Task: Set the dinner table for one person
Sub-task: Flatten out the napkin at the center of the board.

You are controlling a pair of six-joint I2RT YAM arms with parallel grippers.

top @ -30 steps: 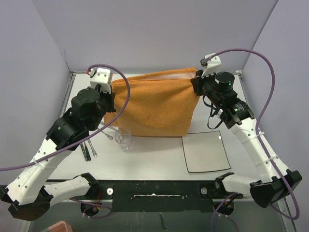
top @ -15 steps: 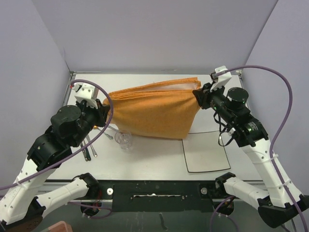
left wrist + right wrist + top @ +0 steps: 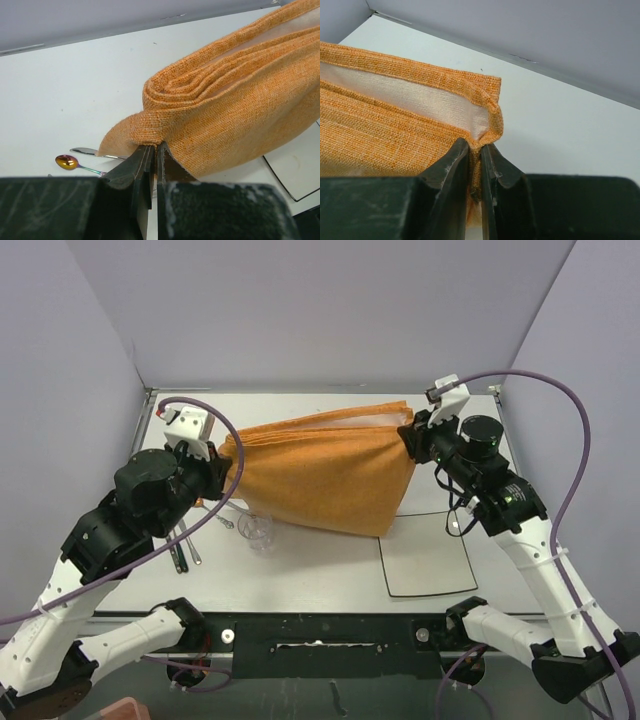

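Note:
The white dinner table (image 3: pixel 300 570) spans the top view. An orange folded cloth mat (image 3: pixel 320 475) hangs stretched between my two grippers above the table. My left gripper (image 3: pixel 222 462) is shut on the mat's left corner (image 3: pixel 150 135). My right gripper (image 3: pixel 408 435) is shut on its right corner (image 3: pixel 487 127). The mat's lower edge sags toward the square white plate (image 3: pixel 425 552) at the right front. A clear glass (image 3: pixel 256 528) stands just below the mat's lower left edge.
Cutlery (image 3: pixel 182 545) lies at the left under my left arm; a gold-bowled spoon (image 3: pixel 67 162) and a knife tip (image 3: pixel 85 151) show in the left wrist view. Purple cables loop over both arms. Grey walls enclose the table's back and sides.
Both grippers have shifted the mat toward the front. It is still a broad hanging sheet. The left end has come back toward the centre over the last half second.

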